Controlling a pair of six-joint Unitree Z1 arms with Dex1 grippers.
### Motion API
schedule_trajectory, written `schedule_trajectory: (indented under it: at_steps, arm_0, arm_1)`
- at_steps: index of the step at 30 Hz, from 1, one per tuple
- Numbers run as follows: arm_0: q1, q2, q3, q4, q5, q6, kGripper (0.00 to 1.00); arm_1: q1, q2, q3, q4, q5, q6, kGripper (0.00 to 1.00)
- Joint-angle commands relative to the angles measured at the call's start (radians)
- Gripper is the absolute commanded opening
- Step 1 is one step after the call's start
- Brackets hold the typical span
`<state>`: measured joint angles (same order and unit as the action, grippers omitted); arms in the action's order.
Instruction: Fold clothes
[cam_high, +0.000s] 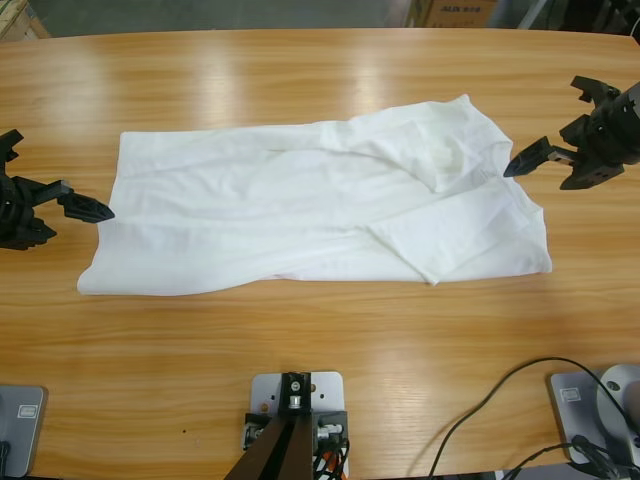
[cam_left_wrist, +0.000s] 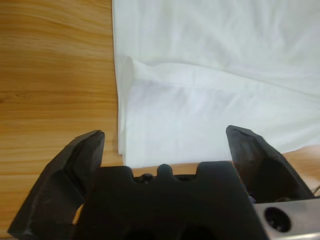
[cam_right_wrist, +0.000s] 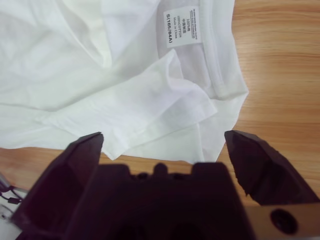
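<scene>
A: Nearest the left gripper (cam_left_wrist: 165, 142), jaws spread wide and empty, lies the hem end of the T-shirt (cam_high: 300, 215), layers stacked at its edge. It could pinch one layer only.

B: And the right gripper (cam_right_wrist: 165, 142)?

A: Also wide open and empty, at the T-shirt's collar end, where a sleeve (cam_right_wrist: 145, 115) is flopped over beside the size label (cam_right_wrist: 182, 26). Grabbing that loose flap would drag the T-shirt crooked across the table (cam_high: 300, 80).

B: Anything unclear?

A: No chest logo shows, but the label print is readable.
</scene>
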<state>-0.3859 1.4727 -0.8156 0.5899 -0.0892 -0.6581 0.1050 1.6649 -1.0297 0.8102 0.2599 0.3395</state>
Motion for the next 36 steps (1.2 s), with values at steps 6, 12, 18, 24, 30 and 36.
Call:
schedule_trajectory:
  at_steps: [6, 12, 18, 24, 30, 36]
  arm_0:
    - [-0.014, 0.121, 0.0, -0.028, 0.008, 0.021, 0.858]
    - [-0.035, 0.154, -0.018, -0.033, 0.008, 0.04, 0.771]
    - [-0.042, 0.176, -0.043, -0.039, 0.008, 0.068, 0.724]
    - [-0.042, 0.213, -0.06, -0.039, 0.008, 0.075, 0.724]
    - [-0.042, 0.235, -0.059, -0.039, 0.011, 0.075, 0.724]
    - [-0.039, 0.246, -0.064, -0.039, 0.034, 0.075, 0.724]
  arm_1:
    - [0.013, -0.004, 0.006, 0.01, -0.001, -0.01, 1.0]
    - [0.013, 0.007, 0.006, 0.007, -0.001, -0.01, 1.0]
    - [0.013, 0.015, 0.007, 0.004, -0.001, -0.011, 1.0]
    - [0.013, 0.021, 0.005, 0.001, -0.002, -0.011, 1.0]
    - [0.013, 0.029, 0.005, -0.002, -0.002, -0.011, 1.0]
    - [0.013, 0.033, 0.005, -0.002, -0.002, -0.011, 1.0]
